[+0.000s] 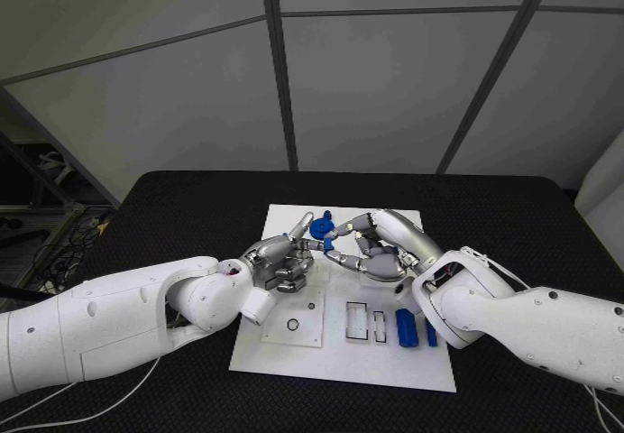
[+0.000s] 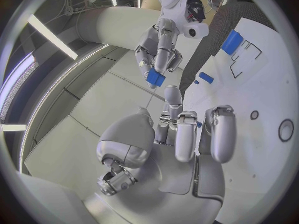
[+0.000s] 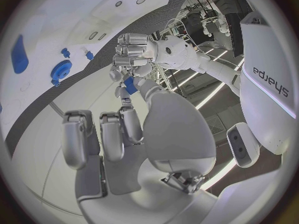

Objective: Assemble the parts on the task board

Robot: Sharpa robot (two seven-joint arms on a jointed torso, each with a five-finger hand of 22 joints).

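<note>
Blue bars (image 1: 406, 327) lie by the task board's (image 1: 289, 356) near right edge. Both your hands meet over its far edge: right hand (image 1: 377, 248) pinches a small blue part (image 1: 328, 244), left hand (image 1: 279, 263) curls close, likely steadying; whether it grips, you can't tell.

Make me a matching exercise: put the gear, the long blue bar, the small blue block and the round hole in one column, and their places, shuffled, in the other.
1. gear
2. long blue bar
3. small blue block
4. round hole

A. near right part of the board
B. between the left hand and right hand
C. near left part of the board
D. far part of the board

Pairs: 1-D, 2-A, 3-B, 4-C
</note>
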